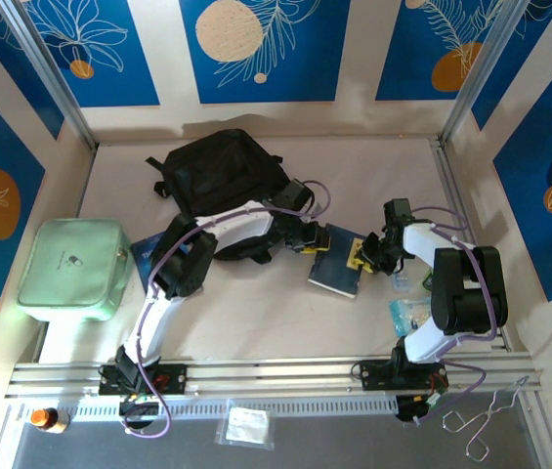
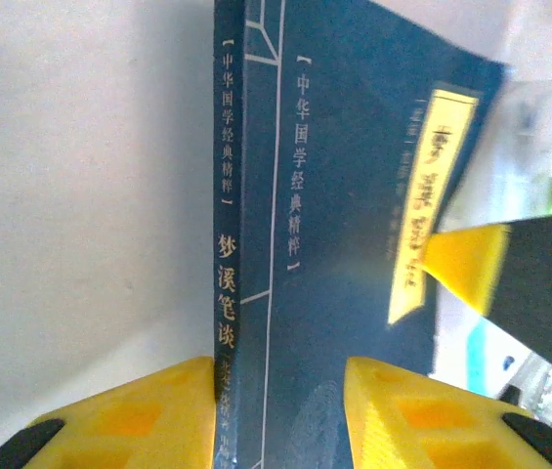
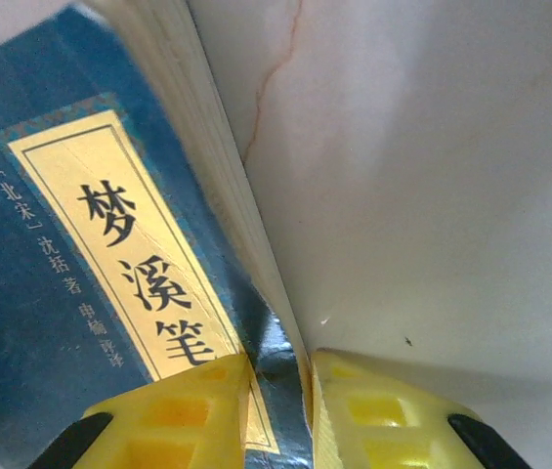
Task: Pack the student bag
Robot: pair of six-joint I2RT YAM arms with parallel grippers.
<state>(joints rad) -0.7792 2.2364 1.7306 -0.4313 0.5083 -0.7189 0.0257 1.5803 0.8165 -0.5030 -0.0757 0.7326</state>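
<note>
left gripper [image 2: 277, 381] is still closing on the book and right gripper [image 3: 277, 369] clamps it; i'd lift it level, in step, toward the student bag [image 1: 222, 171].

Black-and-white arms [image 1: 153, 327], lilac cables [image 1: 219, 221], yellow-tipped end effectors [image 2: 277, 415].

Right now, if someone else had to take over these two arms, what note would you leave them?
Left claw: still closing on the blue book's spine end.
Right claw: pinches the same book's page edge.
Student bag: black, at the far side of the table, apart from the book.
Done: the right arm has hold of the book.
To do: get it into the bag.
</note>
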